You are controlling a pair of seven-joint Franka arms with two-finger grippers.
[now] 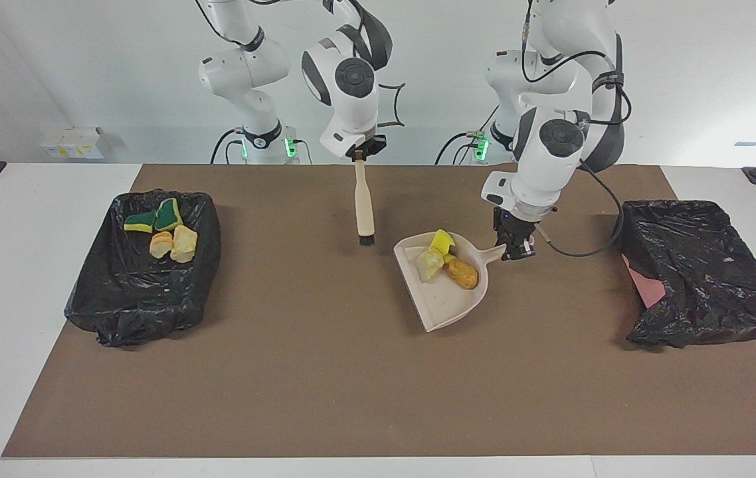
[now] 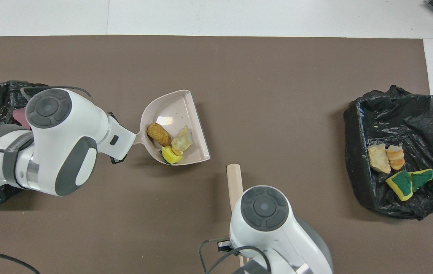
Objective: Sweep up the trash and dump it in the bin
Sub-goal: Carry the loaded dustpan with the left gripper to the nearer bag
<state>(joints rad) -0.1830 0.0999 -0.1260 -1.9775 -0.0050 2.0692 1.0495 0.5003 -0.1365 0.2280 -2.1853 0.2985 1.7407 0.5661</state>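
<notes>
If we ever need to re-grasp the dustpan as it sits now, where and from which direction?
Grip the dustpan by its short handle stub, where the left gripper is shut on it now. Come from above, at the end toward the left arm's side. The handle is the only narrow part; the scoop is wide and carries three scraps.

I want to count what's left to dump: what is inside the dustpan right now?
Three scraps lie in the dustpan, bunched near its handle: an orange-brown one, a cream one and a yellow one. Anything beneath them is covered.
</notes>
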